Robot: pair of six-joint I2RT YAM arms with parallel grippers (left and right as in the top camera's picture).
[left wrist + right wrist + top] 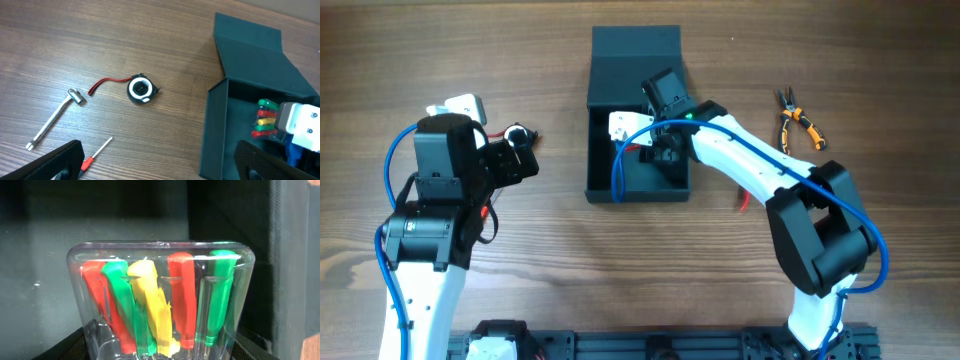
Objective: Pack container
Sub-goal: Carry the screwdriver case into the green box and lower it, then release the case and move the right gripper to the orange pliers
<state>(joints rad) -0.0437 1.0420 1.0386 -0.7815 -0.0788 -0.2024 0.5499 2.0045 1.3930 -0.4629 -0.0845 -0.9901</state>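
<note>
While the right pincer (pixel 658 148) reaches down into the container (pixel 640 192), it grips a clear case (pixel 160 300) of red, green and yellow tools — so that one looks nearly packed. The container sits in the middle of the bench (pixel 880 60) with its lid (pixel 635 60) flipped open. The left pincer (pixel 160 167) is wide open and holds nothing. Out on the bench lie a tape measure (pixel 141 89), a metal rod tool (pixel 52 120), a small red screwdriver (pixel 95 156) and pliers (pixel 800 125) — I think lots is left, and the lid is not shut yet.
</note>
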